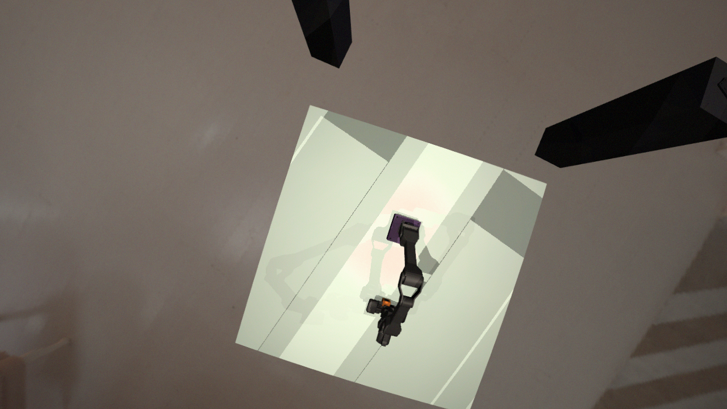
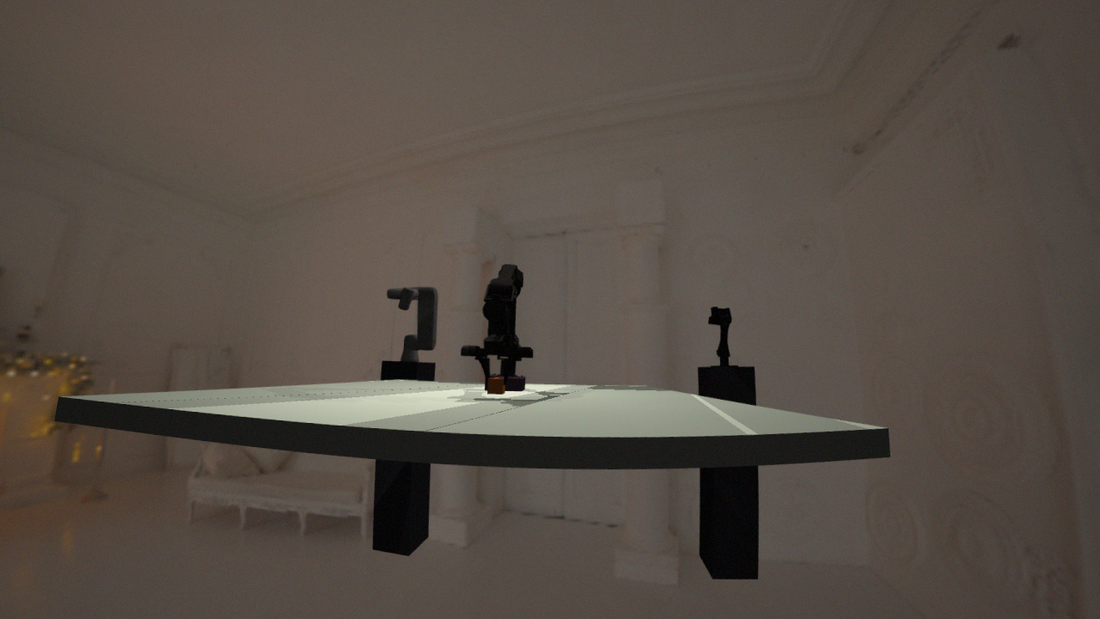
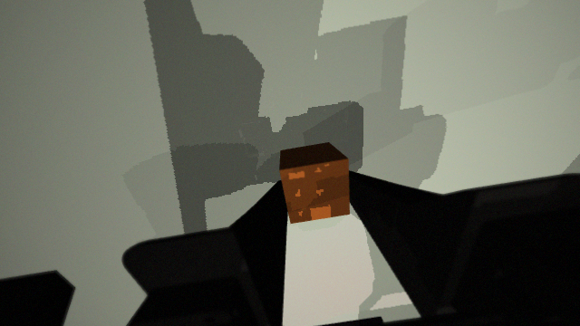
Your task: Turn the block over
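A small orange block point(image 1: 386, 302) point(image 2: 495, 384) point(image 3: 317, 195) is between my fingertips. My gripper point(image 1: 384, 305) point(image 2: 496, 379) point(image 3: 312, 180) is shut on it, with one finger against each side. In the wrist view, an orange side faces the camera with bright light patches on it, and the side at the image top is dark. I cannot tell which side is marked. The underside is hidden. The block is at or just above the pale green table point(image 1: 305, 203) point(image 2: 538, 452); contact with it is unclear.
My arm stands on a purple base plate point(image 1: 393, 231) point(image 2: 516, 383) on the table. Beyond the table stand two dark pedestals point(image 2: 400, 500) point(image 2: 726, 508), bearing a grey arm point(image 2: 426, 323) and a small black arm point(image 2: 723, 339). Shadows cross the table.
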`<state>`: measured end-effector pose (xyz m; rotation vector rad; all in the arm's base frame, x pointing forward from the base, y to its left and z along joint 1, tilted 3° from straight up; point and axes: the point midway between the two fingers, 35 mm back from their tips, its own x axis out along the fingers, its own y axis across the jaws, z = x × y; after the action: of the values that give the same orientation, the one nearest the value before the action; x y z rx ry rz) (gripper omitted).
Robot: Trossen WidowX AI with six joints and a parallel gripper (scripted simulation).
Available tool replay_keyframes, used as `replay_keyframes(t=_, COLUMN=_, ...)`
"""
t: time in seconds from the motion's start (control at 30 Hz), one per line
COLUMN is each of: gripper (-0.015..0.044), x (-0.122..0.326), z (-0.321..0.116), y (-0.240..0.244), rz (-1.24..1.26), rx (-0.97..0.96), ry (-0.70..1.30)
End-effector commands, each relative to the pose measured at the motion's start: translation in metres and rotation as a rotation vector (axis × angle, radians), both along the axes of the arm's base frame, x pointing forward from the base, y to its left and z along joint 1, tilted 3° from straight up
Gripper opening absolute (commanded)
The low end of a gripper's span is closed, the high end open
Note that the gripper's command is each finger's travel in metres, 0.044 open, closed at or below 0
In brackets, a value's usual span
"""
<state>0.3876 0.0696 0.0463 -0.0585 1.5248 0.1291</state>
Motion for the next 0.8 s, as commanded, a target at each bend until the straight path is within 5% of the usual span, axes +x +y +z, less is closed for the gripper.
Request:
replay_keyframes(t=0.0, gripper=0.0, x=0.002, z=0.0139, y=0.0003, rz=-0.001, rx=0.005, ry=-0.015)
replay_keyframes(t=0.77, gripper=0.0, x=0.0054, z=0.0041, y=0.0012, rz=-0.012, rx=0.038, ry=-0.308)
